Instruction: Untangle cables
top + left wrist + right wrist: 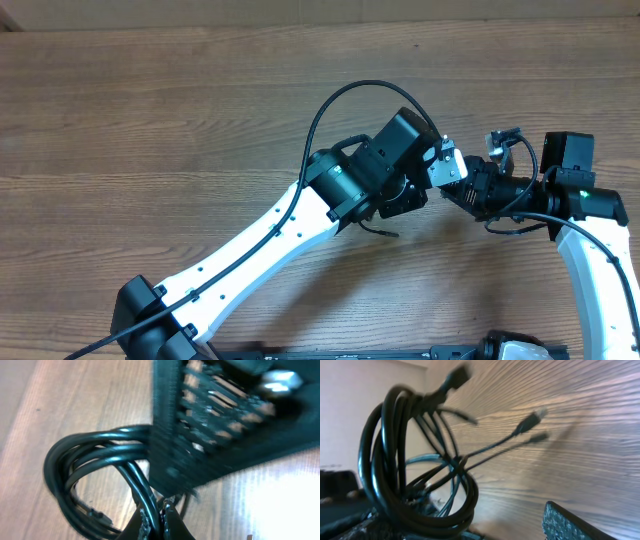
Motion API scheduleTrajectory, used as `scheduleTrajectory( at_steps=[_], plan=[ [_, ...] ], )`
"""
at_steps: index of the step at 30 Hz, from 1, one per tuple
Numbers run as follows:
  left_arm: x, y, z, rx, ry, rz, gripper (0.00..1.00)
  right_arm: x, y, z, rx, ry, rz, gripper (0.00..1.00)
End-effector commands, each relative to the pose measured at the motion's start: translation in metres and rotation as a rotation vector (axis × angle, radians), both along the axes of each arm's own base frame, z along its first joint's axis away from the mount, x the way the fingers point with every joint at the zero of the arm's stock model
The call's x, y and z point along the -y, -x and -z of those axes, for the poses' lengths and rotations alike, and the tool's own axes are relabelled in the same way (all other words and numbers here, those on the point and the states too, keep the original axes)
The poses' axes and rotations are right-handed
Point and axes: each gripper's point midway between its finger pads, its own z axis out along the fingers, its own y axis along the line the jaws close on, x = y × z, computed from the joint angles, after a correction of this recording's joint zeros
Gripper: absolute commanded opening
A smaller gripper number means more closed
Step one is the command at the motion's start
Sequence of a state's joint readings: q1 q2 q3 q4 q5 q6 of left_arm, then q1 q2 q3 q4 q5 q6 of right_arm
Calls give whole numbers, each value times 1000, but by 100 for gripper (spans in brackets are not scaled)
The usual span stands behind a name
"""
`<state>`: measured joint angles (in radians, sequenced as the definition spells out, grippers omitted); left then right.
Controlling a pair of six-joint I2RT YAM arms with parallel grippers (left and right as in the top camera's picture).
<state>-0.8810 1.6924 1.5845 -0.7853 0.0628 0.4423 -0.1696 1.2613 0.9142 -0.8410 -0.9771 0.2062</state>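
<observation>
Left jaws pinching cables (pixel 135 485), plugs (pixel 532 419) pointing tableward

Brown wood-grain table (pixel 150 120), horizontal plank seams across top.

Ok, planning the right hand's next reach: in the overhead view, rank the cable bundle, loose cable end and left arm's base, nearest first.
From the right hand:
1. cable bundle, right at its fingertips.
2. loose cable end, a little to its left.
3. left arm's base, bottom-left corner.

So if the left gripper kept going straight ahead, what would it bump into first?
Likely the right gripper, just ahead of the left gripper, though the cable bundle hangs there too.
</observation>
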Motion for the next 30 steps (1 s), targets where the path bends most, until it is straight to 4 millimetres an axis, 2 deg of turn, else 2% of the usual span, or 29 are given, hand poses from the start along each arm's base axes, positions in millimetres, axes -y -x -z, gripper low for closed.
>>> scheduleTrajectory(
  at_steps=[1,7,8,10,13,16,22,23,26,30],
  plan=[
    [18,35,1,-143,78,154,4,10,-10,6,33,86,38,83],
    [22,75,0,-317,132,279,4,27,-21,18,42,203,104,84],
    [24,92,-5,-372,163,358,4,31,-23,20,41,224,117,84],
    [24,110,-10,-423,194,448,4,32,-24,20,46,232,122,84],
    [21,126,-15,-477,221,516,4,40,-27,26,41,283,150,84],
    [22,126,-18,-473,233,523,4,43,-25,29,22,302,157,84],
    [26,106,-42,-366,313,512,4,42,-16,35,-26,304,153,84],
    [26,97,-46,-351,328,471,4,42,-14,36,-37,302,151,83],
    [22,80,-45,-341,318,377,4,41,-13,35,-39,294,147,83],
    [16,72,-42,-346,305,344,4,35,-13,31,-30,257,129,82]
  ],
)
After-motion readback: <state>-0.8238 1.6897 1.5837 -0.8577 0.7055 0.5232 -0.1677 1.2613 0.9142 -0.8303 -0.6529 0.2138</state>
